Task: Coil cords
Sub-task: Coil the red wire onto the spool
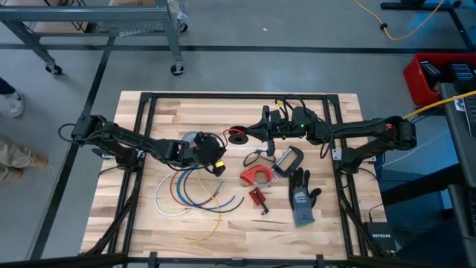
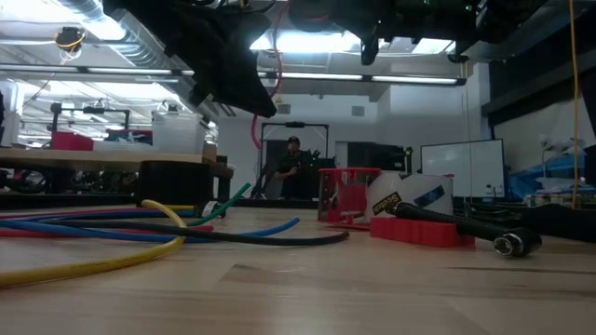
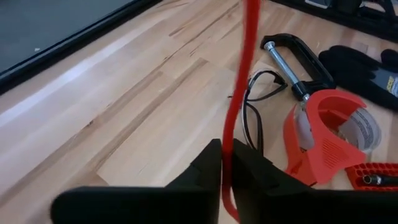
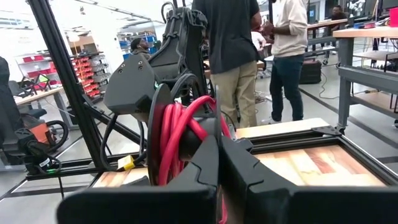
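A red cord is partly wound into a coil (image 1: 236, 135) above the table's far middle, and my right gripper (image 1: 248, 135) is shut on the rim of its black spool. In the right wrist view the coil's turns (image 4: 177, 134) lie beside a dark ring (image 4: 154, 124). A free run of the same cord (image 3: 244, 56) leads to my left gripper (image 1: 217, 162), which is shut on it just left of centre, above the table. White, blue, red, green and yellow cords (image 1: 186, 195) lie in loose arcs on the table near the left arm. They also show in the low view (image 2: 112, 233). My left gripper pinches a single run of the red cord (image 3: 227, 149) between its two fingers. The cord passes between them and runs on straight, clear of the table. My right gripper pinches the black spool's rim between its two fingers, coming level from the table's right. The coil stands on edge, lifted clear of the table.
Right of centre lie a black cord (image 1: 256, 156), a C-clamp (image 1: 288, 160), a red tape dispenser (image 1: 256, 176), a small red block (image 1: 258, 197) and a dark glove (image 1: 303, 195). A dark frame (image 1: 149, 97) borders the tabletop. People stand beyond the table (image 4: 233, 50).
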